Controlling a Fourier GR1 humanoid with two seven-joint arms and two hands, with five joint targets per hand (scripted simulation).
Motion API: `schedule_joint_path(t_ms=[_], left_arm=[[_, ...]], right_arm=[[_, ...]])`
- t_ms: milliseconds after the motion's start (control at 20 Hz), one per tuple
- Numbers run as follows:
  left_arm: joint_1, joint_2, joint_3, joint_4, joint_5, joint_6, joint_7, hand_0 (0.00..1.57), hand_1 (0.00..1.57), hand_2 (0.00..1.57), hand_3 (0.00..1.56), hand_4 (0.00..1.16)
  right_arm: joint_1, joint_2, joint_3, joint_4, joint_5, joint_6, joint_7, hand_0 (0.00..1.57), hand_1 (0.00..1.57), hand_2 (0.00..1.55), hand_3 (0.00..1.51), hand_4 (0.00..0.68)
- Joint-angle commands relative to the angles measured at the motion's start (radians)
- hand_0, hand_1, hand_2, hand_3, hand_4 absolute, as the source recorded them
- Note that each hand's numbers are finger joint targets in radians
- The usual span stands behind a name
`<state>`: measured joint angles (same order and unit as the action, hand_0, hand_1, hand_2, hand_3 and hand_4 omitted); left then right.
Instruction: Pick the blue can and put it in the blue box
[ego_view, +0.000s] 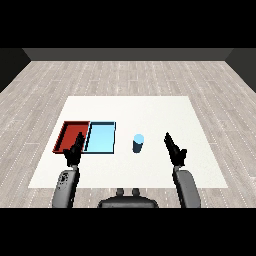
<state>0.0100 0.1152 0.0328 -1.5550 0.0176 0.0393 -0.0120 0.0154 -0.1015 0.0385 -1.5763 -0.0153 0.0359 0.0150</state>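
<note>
The blue can (138, 143) stands upright on the white table (150, 107), just to the right of the light blue tray (101, 137) and apart from it. The red tray (70, 135) lies against the blue tray's left side. Nothing is in either tray.

The right hand (174, 148) hovers to the right of the can with a clear gap between them; its fingers are straight and point forward, and it holds nothing. The left hand (74, 151) sits low over the near edge of the red tray, its fingers also extended and empty.

The pick has not begun, so most of the risk lies ahead. The can is tall and narrow, and a hand coming in sideways with straight fingers could knock it over or push it away before the fingers close round it. If it tips, it would likely roll across the table, possibly toward the trays or off the near edge. The two trays touch each other, so a careless release could land the can in the red one or on the shared rim. The left hand, near the trays, might also get in the way of the placing move.
</note>
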Motion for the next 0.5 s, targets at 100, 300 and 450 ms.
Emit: schedule_joint_path(t_ms=[100,300,450], left_arm=[[-0.021,-0.004,0.003,-0.016,-0.004,-0.028,0.011,0.0,0.0,0.0,0.0,0.0],[-0.085,-0.048,0.001,-0.117,0.053,-0.056,-0.202,0.0,0.0,0.0,0.0,0.0],[-0.056,-0.052,-0.004,-0.107,0.06,-0.092,-0.295,0.0,0.0,0.0,0.0,0.0]], right_arm=[[-0.079,0.025,-0.025,0.034,0.036,-0.038,0.006,0.0,0.0,0.0,0.0,0.0],[-0.159,0.09,-0.035,-0.014,-0.068,-0.005,-0.118,0.0,0.0,0.0,0.0,0.0],[-0.151,0.078,-0.048,-0.001,-0.092,0.031,-0.16,0.0,0.0,0.0,0.0,0.0]])
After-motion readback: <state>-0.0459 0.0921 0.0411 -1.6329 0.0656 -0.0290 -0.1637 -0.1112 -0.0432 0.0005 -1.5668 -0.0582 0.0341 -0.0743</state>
